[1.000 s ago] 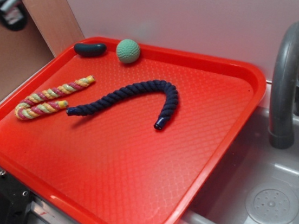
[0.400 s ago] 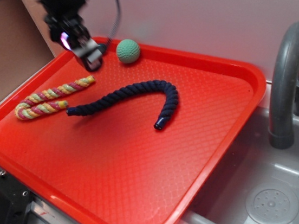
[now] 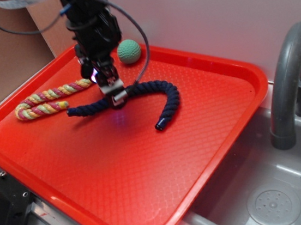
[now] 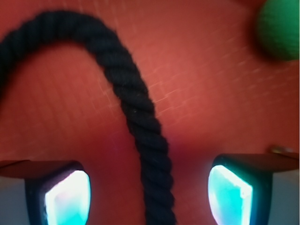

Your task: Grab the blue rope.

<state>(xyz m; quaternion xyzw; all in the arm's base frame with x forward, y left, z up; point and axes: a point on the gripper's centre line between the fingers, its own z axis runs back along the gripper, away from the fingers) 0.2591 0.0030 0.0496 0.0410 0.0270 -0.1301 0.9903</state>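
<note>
the rope lies on the red tray. it is dark blue and floppy. it runs long across the middle of the tray, then bends down like a hook at one end, where a cap sits.

the gripper is right over the straight part of the rope, a bit away from the bend. it points down at the tray.

the wrist view shows it best. the gripper is open, with one glowing finger on each side. the rope runs up the middle of the gap, so it lies across the line from finger to finger. that is just how it should lie for a pinch. the rope sits a little nearer the middle than either side, and it does not touch the fingers that i can see.

i think the next move is to go down a little and close. i can't tell how high the fingers are above the tray.

the green ball and the pink and yellow rope are near, but out of the gap.
</note>
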